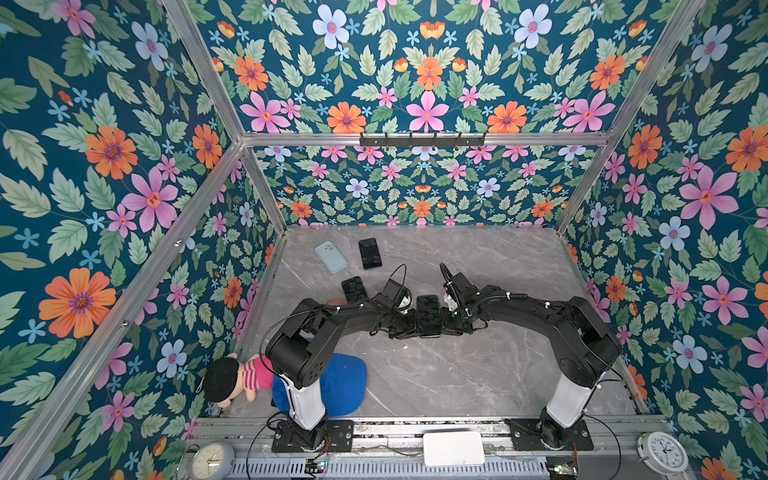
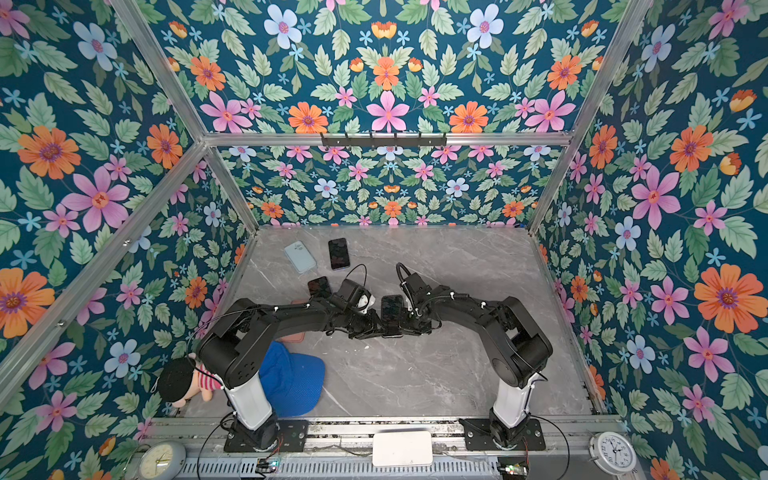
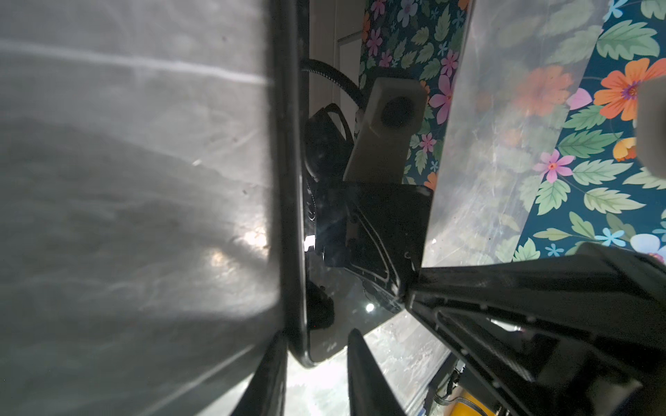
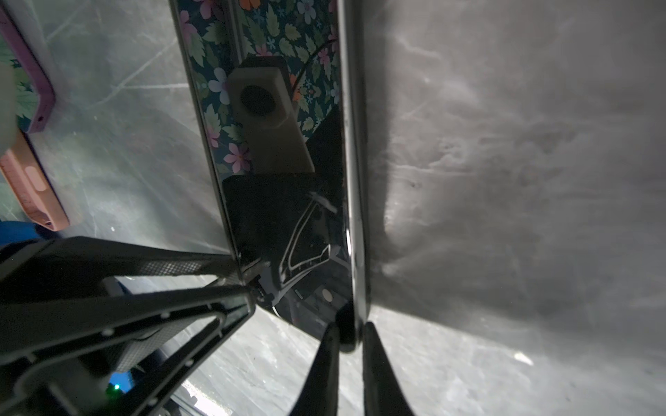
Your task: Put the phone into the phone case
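A black phone (image 1: pixel 428 313) (image 2: pixel 392 311) hangs screen up over the middle of the table, between both grippers at its near end. My right gripper (image 4: pixel 351 331) (image 1: pixel 446 326) is shut on the phone (image 4: pixel 288 216), pinching its thin edge. My left gripper (image 3: pixel 317 338) (image 1: pixel 409 328) straddles the opposite corner of the phone (image 3: pixel 292 180) with its fingers set wider than the phone is thick. A light blue phone case (image 1: pixel 331 256) (image 2: pixel 300 256) lies flat at the back left, away from both grippers.
Two more dark phones (image 1: pixel 370 253) (image 1: pixel 353 288) lie near the blue case. A pink case (image 4: pixel 32 191) lies partly under my left arm. A doll (image 1: pixel 237 380) and a blue cap (image 1: pixel 345 384) sit front left. Clocks (image 1: pixel 663 453) (image 1: pixel 212 461) stand on the front rail.
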{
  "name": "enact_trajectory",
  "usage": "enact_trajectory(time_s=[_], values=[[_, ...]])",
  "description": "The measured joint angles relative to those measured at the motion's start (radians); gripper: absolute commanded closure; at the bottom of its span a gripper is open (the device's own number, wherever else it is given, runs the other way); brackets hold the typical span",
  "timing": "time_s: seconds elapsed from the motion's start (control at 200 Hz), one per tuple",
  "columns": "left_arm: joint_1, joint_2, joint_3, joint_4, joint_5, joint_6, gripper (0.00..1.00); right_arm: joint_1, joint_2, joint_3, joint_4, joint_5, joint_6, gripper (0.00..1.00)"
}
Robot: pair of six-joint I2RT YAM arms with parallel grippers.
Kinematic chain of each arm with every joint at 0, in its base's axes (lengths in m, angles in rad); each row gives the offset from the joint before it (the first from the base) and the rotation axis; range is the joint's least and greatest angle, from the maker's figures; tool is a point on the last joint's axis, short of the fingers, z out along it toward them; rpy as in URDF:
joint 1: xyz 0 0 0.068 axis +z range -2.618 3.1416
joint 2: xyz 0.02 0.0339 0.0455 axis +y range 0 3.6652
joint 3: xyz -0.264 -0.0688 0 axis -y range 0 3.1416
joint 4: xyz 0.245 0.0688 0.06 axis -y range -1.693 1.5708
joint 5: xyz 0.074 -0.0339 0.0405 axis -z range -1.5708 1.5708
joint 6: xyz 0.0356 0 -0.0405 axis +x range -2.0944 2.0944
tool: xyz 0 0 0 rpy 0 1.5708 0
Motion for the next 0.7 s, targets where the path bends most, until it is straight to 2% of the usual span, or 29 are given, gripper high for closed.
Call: enact_trajectory(time_s=[0.165, 0.705], values=[[0.001, 0.003, -0.001, 0.005, 0.005, -0.004, 0.72, 0.002, 0.001, 0.000, -0.002, 0.005, 0.001, 0.90], [0.002, 0.005, -0.013, 0.029, 0.016, -0.027, 0.73, 0.007, 0.008, -0.006, 0.013, -0.001, 0.019, 0.90]])
